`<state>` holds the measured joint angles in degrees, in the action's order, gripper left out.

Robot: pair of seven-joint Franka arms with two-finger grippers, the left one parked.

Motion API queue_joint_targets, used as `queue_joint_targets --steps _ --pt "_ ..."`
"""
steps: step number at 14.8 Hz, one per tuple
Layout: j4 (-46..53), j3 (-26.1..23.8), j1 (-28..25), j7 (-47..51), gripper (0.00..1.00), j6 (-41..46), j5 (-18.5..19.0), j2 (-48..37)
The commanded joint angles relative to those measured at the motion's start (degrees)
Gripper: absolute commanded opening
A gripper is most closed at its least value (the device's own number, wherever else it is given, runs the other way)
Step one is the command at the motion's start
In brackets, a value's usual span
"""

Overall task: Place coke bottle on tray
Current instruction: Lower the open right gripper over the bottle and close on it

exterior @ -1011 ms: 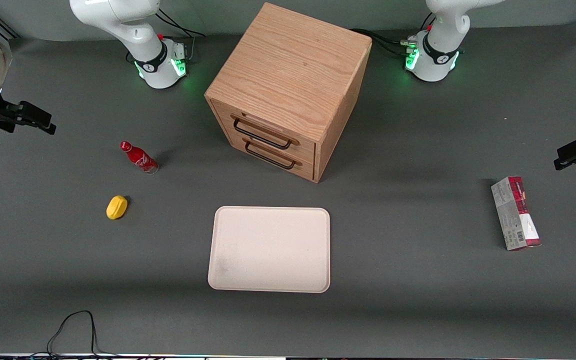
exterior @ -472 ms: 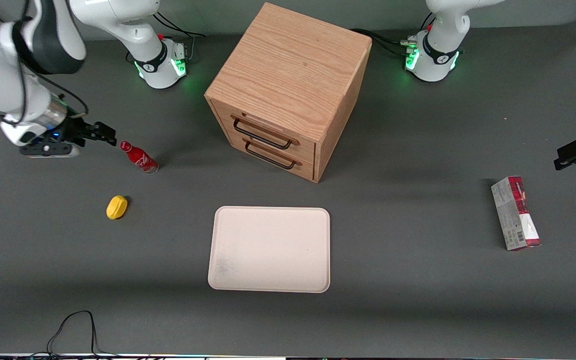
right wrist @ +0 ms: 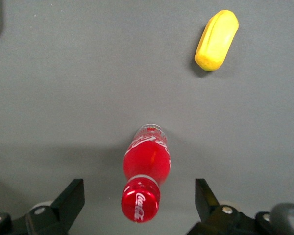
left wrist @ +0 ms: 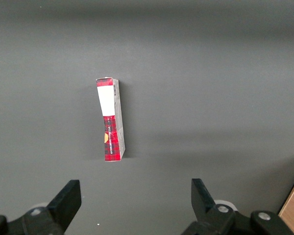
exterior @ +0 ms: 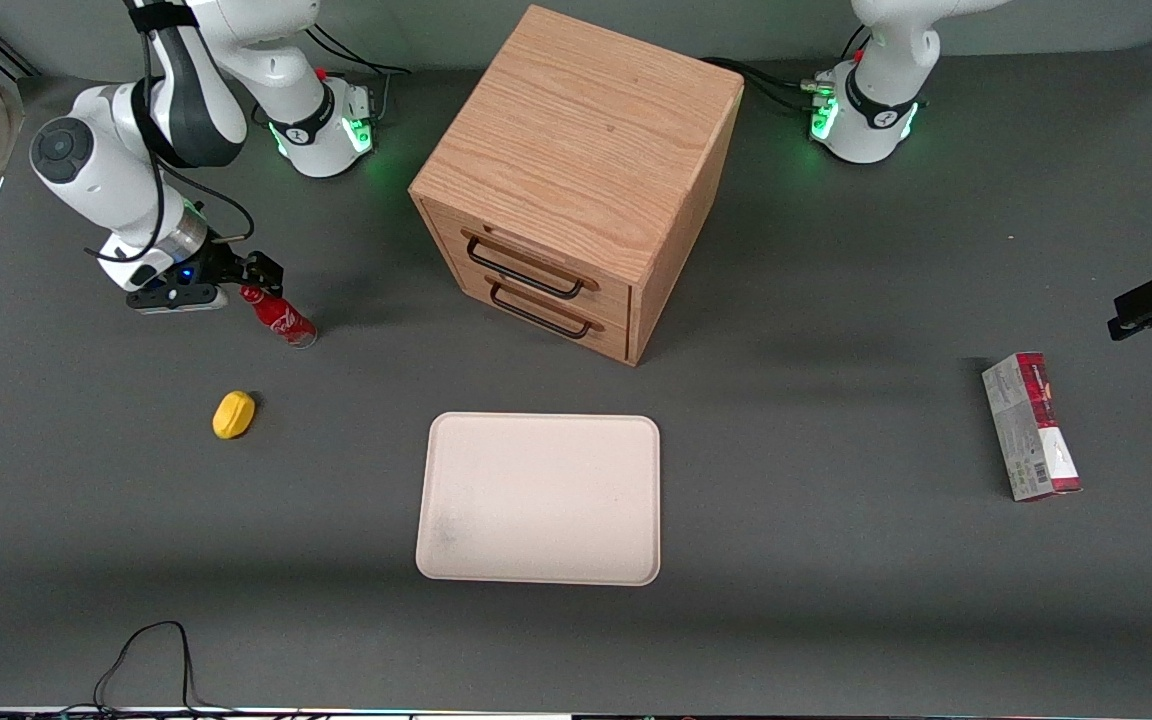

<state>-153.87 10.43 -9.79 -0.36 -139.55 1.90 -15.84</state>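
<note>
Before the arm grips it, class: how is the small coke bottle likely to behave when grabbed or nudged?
The coke bottle stands upright, tall on a narrow clear base, so a sideways nudge would probably tip it. Being round, it would likely roll once down. Its glossy surface looks smooth, perhaps slippery. The end effector, open, hangs over its cap with a finger on each side.

coke bottle [right wrist: 146,172] red (white script) | tray [exterior: 539,497] cream | gripper [exterior: 258,276] black, over bottle
</note>
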Motion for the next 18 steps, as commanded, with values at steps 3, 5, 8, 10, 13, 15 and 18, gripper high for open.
queue_joint_targets --steps 3,5,8,10,13,15,18 --pt "-1.0 0.2 -0.1 -1.9 0.68 -3.4 0.1 1.0" --pt "-1.0 0.2 -0.1 -1.9 0.18 -3.3 0.1 1.1" --pt "-0.9 0.2 -0.1 -1.9 0.00 -3.0 0.1 1.9" --pt "-0.5 0.1 -0.1 -1.8 0.00 -2.8 0.1 3.0" --pt "4.1 0.0 -0.1 -1.1 0.00 -0.4 -0.1 5.1" --pt "9.3 -0.1 -0.1 -0.9 0.00 3.5 -0.1 6.7" --pt "19.8 -1.2 -0.2 -0.6 0.00 12.3 -0.6 9.9"
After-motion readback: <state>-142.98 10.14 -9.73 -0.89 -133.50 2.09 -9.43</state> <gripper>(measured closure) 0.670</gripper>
